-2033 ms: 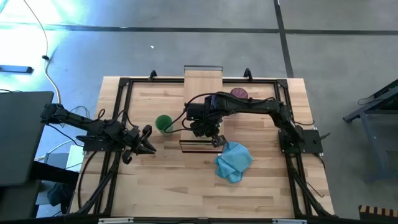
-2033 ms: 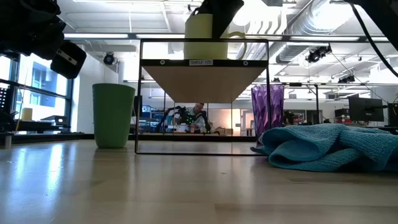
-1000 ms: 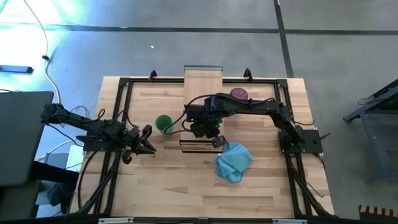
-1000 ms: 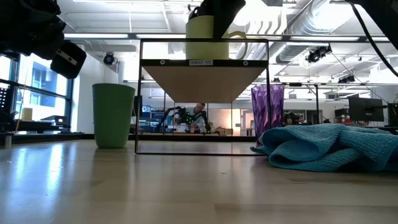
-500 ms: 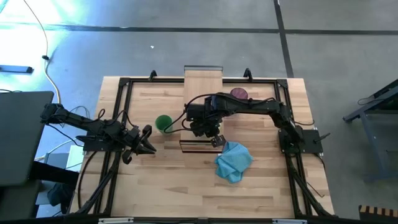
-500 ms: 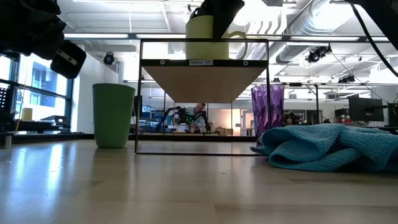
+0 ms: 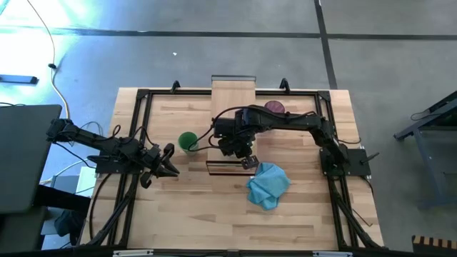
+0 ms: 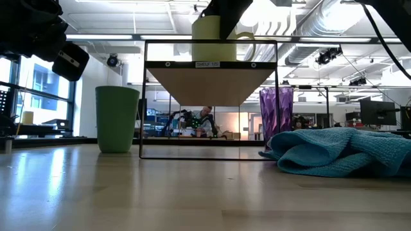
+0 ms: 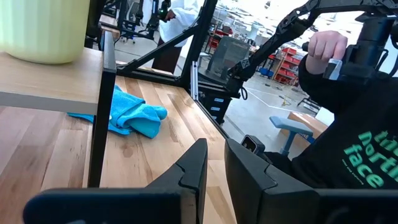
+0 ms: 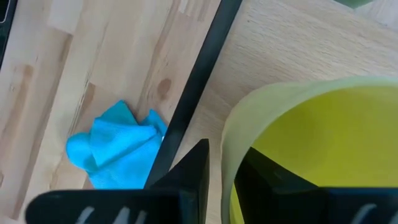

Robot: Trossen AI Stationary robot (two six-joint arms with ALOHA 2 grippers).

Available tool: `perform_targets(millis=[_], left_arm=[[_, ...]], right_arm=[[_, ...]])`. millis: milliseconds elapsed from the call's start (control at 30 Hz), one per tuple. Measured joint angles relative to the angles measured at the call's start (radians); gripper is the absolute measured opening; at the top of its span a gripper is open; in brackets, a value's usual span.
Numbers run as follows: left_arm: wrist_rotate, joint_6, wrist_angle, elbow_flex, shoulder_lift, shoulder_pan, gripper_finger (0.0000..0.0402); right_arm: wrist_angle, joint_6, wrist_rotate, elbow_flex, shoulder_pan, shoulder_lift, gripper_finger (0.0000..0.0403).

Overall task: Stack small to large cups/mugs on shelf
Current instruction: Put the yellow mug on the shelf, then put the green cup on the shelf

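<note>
Mostly the action sits on the shelf, where the right hand is slightly open astride the rim of the yellow mug: in the right wrist view one finger is outside the wall and the other inside the bowl. From above, the right arm covers the mug completely, so it cannot be seen there. In the low view the mug stands at the shelf's near end, its top hidden behind the dark hand and its handle showing to one side. The left wrist view cuts the mug off at the frame edge, showing only its lower wall on the shelf board.

The green cup stands upright on the bench just beside the shelf's frame, on the left arm's side. The purple tumbler stands on the bench on the other side of the shelf; its base is hidden behind the blue cloth in the low view, and from above only its rim peeps out past the right arm.

The left hand hovers over the bench well apart from the cups, its fingers nearly together with a narrow gap and, as far as the view allows, nothing between them.

A person stands beyond the bench edge, partly cropped.
</note>
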Motion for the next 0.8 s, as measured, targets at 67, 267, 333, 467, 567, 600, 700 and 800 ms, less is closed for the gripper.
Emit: perform_targets(millis=[67,267,333,467,567,600,700,800], left_arm=[[0.0,0.0,0.0,0.0,0.0,0.0,0.0046],[0.0,0.0,0.0,0.0,0.0,0.0,0.0047],[0.0,0.0,0.0,0.0,0.0,0.0,0.0047],[0.0,0.0,0.0,0.0,0.0,0.0,0.0047],[0.0,0.0,0.0,0.0,0.0,0.0,0.0047],[0.0,0.0,0.0,0.0,0.0,0.0,0.0047],[0.0,0.0,0.0,0.0,0.0,0.0,0.0047],[0.0,0.0,0.0,0.0,0.0,0.0,0.0047]], right_arm=[[-0.001,0.002,0.0,0.0,-0.002,0.0,0.0058],[-0.001,0.001,-0.003,0.0,-0.003,0.0,0.0088],[-0.001,0.002,-0.003,0.0,-0.003,0.0,0.0104],[0.002,0.001,-0.002,0.0,-0.003,0.0,0.013],[0.008,-0.001,-0.002,0.0,-0.003,0.0,0.0139],[0.008,-0.002,-0.002,0.0,-0.001,0.0,0.014],[0.008,-0.001,-0.002,0.0,0.0,0.0,0.014],[0.008,0.001,0.002,0.0,0.0,-0.006,0.014]])
